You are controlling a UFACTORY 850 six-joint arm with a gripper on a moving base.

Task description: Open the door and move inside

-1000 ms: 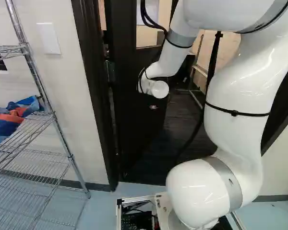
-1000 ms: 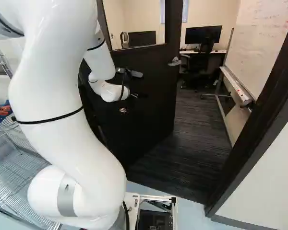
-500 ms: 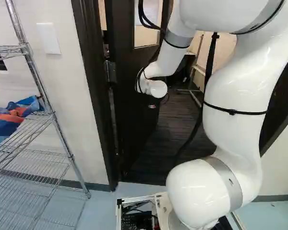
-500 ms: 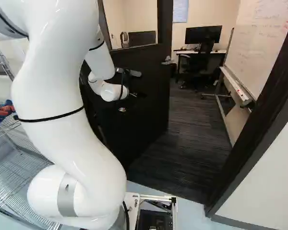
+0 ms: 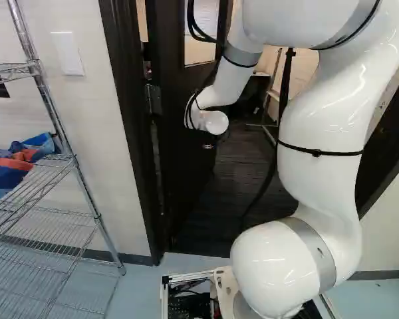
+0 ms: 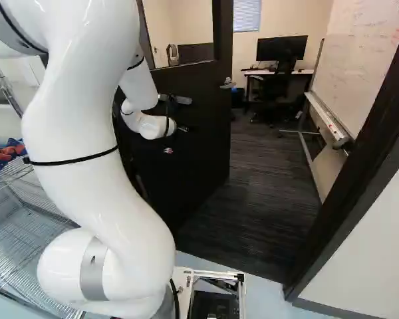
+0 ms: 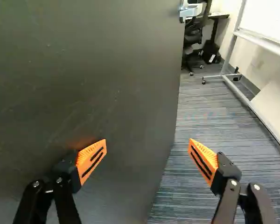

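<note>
With twelve o'clock dead ahead of the base, the doorway's dark frame (image 6: pixel 369 153) spans roughly eleven to two. Within it the door (image 6: pixel 203 126) stands ajar into the room beyond, from eleven towards twelve, the gap lying from twelve to one. It looks a stiff, solid slab, probably heavy but carried by its hinge side, so a slow, steady push should swing it; its flat face offers no grip and pads may skid. Push close to the free edge (image 7: pixel 176 93), at one o'clock from the gripper (image 7: pixel 148 149), where leverage is best. The fingers are spread wide, holding nothing, one beside the door's face; whether it touches, I cannot tell. The handle (image 6: pixel 227 84), also towards one from the gripper, looks like smooth, hard metal, and hardly needs grasping with the door ajar. Pushing near the hinge (image 5: pixel 153 99), at eleven, would feel heaviest.
</note>
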